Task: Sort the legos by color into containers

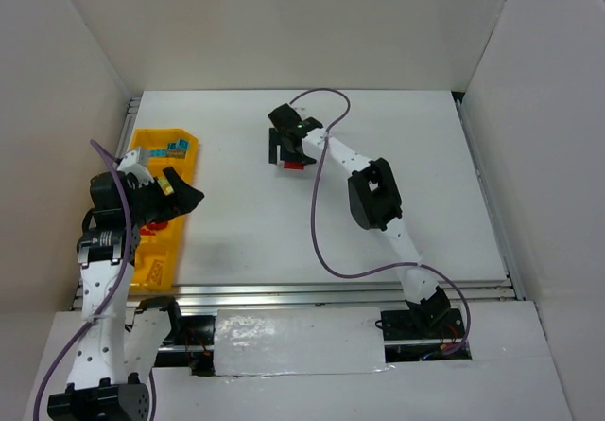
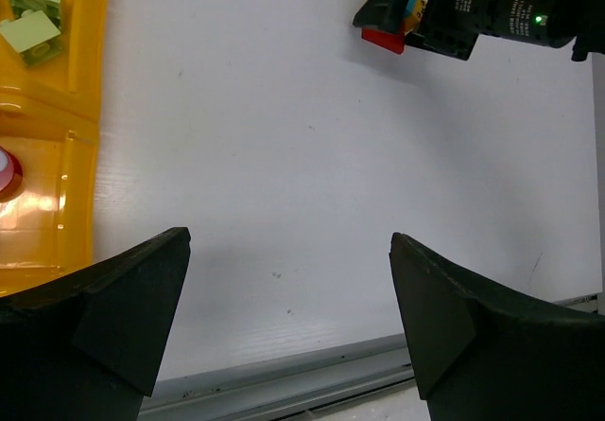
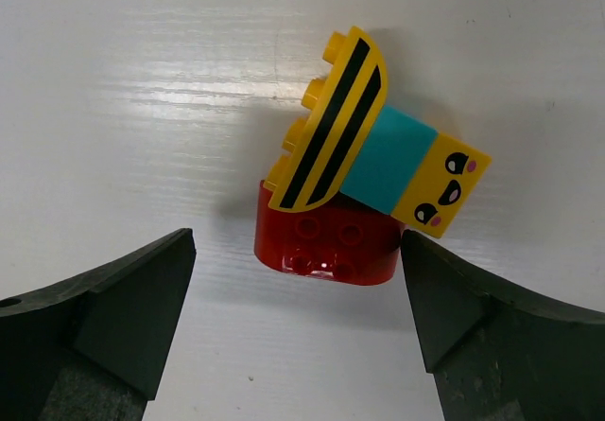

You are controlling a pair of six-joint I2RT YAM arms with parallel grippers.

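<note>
Out on the white counter, well apart from the tray, lies a clump of bricks stuck together. A rounded red brick is underneath, with a curved yellow piece with black stripes, a teal brick and a yellow brick with a face on top. The right pincer hangs over it with its jaws spread wide, one on each side. The right-hand finger is just beside the red brick, but I cannot tell whether it touches. From above, the pincer's body covers most of the clump and only a bit of red peeks out.

The yellow-orange tray runs along the left edge of the counter, and the left arm blocks much of its length. Teal bricks show in the far compartment. The left pincer also stands wide and holds nothing, hanging near the tray's inner wall. In its wrist view, two pale green bricks sit in one compartment, partly cut off by the picture's edge. In the next compartment a red-and-white object is cropped so hard that I cannot make out what it is.
</note>
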